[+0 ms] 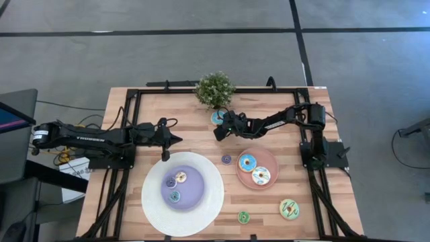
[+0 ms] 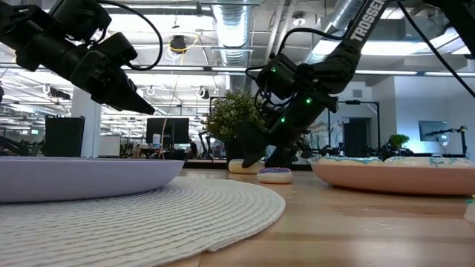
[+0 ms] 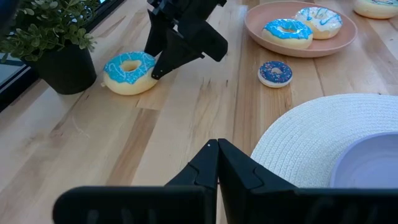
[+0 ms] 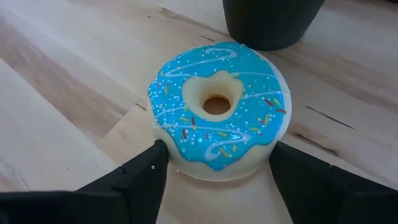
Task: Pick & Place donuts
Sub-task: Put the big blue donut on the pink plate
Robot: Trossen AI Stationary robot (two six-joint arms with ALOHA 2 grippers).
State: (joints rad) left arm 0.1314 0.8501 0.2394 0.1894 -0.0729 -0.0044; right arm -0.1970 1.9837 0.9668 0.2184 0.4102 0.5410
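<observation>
Reaching low, right gripper (image 4: 217,171) has two dark fingers spread wide, one each side of big blue-iced toy donut with sprinkles (image 4: 217,106), not yet squeezing. Donut lies flat on wooden table (image 4: 56,93), middle of right wrist frame, straight ahead of fingers, between them, just before black plant pot (image 4: 270,18) at top. Right arm nearer by far. Left gripper (image 1: 165,156) waits, pinched shut on nothing, over edge of big white woven plate (image 1: 201,215), lower left of high frame.
</observation>
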